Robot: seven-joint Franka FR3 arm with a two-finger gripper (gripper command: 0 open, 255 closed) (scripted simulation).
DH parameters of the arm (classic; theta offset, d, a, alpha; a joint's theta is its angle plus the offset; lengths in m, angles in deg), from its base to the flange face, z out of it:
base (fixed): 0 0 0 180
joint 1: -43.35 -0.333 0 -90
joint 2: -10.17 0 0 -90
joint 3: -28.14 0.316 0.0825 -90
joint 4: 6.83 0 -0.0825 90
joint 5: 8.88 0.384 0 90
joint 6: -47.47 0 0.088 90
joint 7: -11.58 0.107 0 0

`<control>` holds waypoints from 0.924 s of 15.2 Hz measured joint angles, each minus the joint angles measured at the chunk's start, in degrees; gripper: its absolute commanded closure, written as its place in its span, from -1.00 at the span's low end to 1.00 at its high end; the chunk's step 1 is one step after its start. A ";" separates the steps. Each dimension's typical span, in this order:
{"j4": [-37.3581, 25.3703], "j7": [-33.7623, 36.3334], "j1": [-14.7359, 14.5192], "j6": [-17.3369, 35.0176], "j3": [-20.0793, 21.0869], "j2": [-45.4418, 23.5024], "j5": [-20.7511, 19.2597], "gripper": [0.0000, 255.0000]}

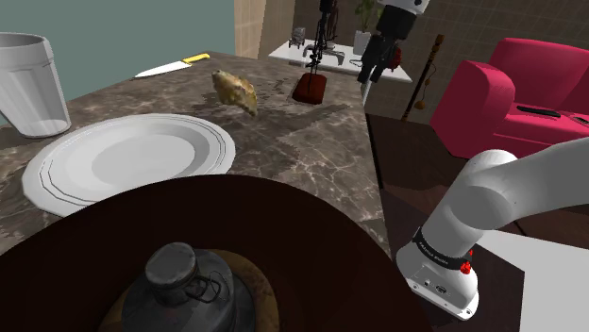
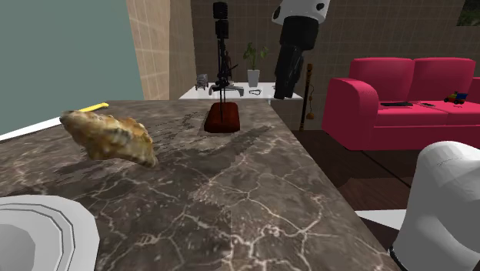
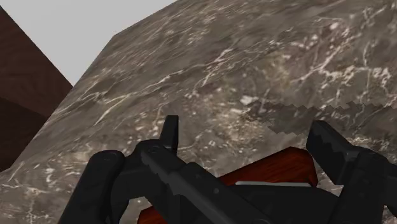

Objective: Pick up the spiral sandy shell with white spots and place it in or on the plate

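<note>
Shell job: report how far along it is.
Done: nothing yet. The spotted sandy shell lies on the marble table, apart from the white plate. In hand: nothing; the gripper hangs open, away from the shell. Left: reach, grasp, carry, set on plate.

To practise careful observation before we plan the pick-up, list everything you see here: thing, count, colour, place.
sandy-brown spiral shell: one, sandy, on the table beyond the plate
round white plate: one, white, table, shoulder view's left
ribbed white cup: one, white, beside the plate, far left
yellow-handled knife: one, pale blade, table's far edge
dark red block: one, table's far end
dark brown round object: one, grey knob, foreground
brown marble-patterned table: one, white veins
red sofa: one, beyond the table
white arm: one, lower right
black fingers: two, apart, above the block
</note>
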 measured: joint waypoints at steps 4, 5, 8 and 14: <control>-0.93 -0.61 -1.81 2.00 1.68 -1.86 0.88 -1.00; -1.25 -1.12 -2.52 2.97 2.23 -2.72 1.14 -1.00; -3.19 -2.07 -4.89 5.57 4.54 -5.70 2.09 -1.00; -7.64 -4.14 -9.16 10.58 9.09 -11.46 3.15 -1.00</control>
